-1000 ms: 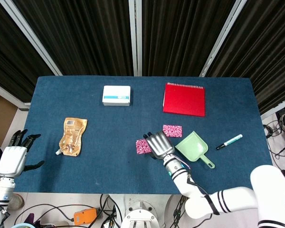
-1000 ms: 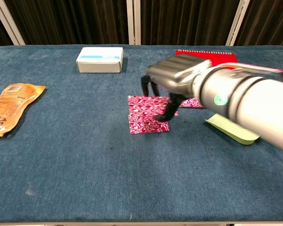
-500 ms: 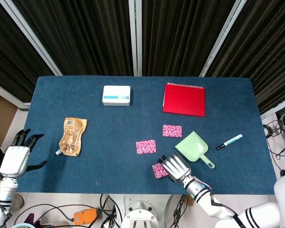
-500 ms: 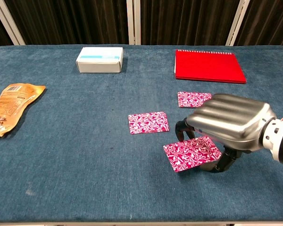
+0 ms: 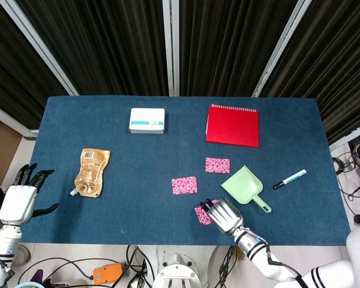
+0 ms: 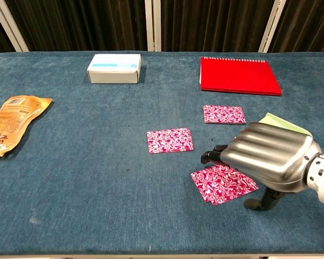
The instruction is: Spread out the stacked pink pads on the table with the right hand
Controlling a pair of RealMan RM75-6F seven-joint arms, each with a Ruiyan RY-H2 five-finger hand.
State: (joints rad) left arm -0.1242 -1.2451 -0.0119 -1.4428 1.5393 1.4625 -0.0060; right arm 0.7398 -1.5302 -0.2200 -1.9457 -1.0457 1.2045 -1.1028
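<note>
three pink pads lay apart on the desk, the right hand over the nearest.

one pad (image 6: 224, 183) lay tilted at the front edge, partly under the right hand (image 6: 270, 156), whose fingers curled down over it; whether it gripped the pad could not be told. a second pad (image 6: 170, 140) lay flat mid-desk, a third (image 6: 223, 114) near the red notebook (image 6: 239, 75). a green scoop (image 5: 243, 186) sat beside the hand. the left hand (image 5: 19, 199) hung off the desk (image 6: 86, 178), fingers apart, holding nothing.
</note>
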